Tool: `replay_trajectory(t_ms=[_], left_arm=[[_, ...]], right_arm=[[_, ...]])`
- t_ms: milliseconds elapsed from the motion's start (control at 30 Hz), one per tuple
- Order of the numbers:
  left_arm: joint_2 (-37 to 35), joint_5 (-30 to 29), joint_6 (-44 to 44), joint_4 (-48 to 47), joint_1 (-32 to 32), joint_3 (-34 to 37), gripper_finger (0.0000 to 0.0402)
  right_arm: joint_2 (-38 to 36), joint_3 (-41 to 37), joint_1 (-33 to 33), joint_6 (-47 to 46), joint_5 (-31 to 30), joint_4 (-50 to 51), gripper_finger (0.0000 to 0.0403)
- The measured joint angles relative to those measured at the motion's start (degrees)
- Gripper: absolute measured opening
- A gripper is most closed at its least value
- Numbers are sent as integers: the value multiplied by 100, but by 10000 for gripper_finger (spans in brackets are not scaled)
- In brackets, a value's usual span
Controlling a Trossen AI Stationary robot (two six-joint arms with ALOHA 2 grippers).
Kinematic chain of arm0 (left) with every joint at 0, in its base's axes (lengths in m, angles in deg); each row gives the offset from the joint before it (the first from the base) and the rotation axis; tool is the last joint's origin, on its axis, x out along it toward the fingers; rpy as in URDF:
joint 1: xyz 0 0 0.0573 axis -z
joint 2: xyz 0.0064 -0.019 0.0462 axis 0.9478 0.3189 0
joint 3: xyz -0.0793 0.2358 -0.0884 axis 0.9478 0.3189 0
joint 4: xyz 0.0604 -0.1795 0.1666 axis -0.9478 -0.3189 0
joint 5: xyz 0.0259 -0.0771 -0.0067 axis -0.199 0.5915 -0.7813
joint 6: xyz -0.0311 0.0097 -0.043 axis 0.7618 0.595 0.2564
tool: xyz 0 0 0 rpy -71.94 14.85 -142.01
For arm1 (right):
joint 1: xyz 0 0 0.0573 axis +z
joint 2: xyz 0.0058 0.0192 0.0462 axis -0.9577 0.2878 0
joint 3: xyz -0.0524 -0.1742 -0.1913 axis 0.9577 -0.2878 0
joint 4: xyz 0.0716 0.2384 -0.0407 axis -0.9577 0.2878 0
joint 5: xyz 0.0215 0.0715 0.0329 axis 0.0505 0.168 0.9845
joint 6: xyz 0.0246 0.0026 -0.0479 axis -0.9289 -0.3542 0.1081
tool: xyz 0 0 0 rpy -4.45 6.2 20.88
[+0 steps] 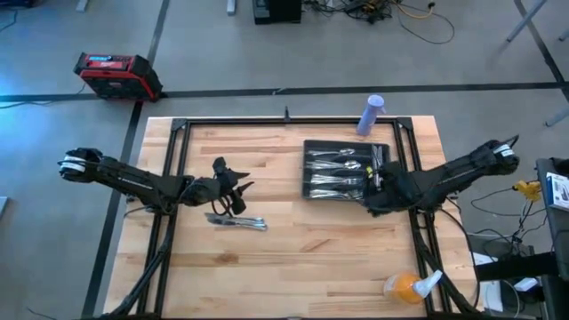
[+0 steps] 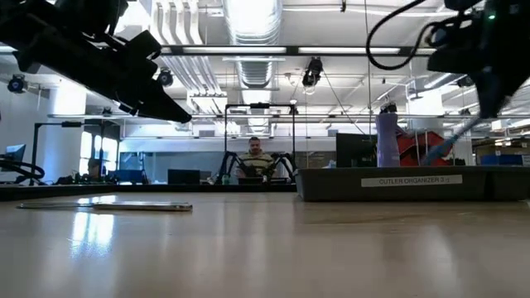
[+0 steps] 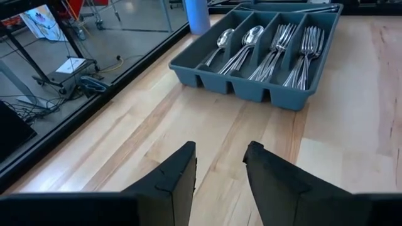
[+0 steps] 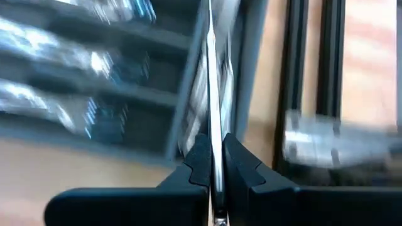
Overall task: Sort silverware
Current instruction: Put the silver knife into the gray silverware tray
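Arms: two, dark, slim and jointed
Left arm (image 1: 133, 180): black links, white cap at the outer end
Right arm (image 1: 453, 173): black links, white cap at the outer end
Fingers (image 3: 173, 185): matte black, blocky, angular tips
Cables: dark loop near the right arm's wrist

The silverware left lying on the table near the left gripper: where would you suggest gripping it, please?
The loose silverware lies flat on the wooden table, long axis roughly side to side. The left gripper, open just beyond it, should probably descend from straight above and pinch across a slim handle mid-length.
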Motion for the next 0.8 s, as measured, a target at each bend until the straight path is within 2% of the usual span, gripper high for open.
replay_trajectory(t_ms=[233, 500, 667, 800], left_arm=[[15, 4, 0, 0, 0, 0, 121], [31, 10, 2, -2, 1, 0, 125], [39, 15, 2, -2, 2, 0, 132], [39, 17, 2, -2, 2, 0, 130]], right_arm=[[425, -48, 166, -359, 920, 193, 0], [580, -229, 5, -320, 877, 50, 0], [553, -793, -308, 10, 887, -795, 0], [660, -1136, -619, 375, 652, -1384, 14]])
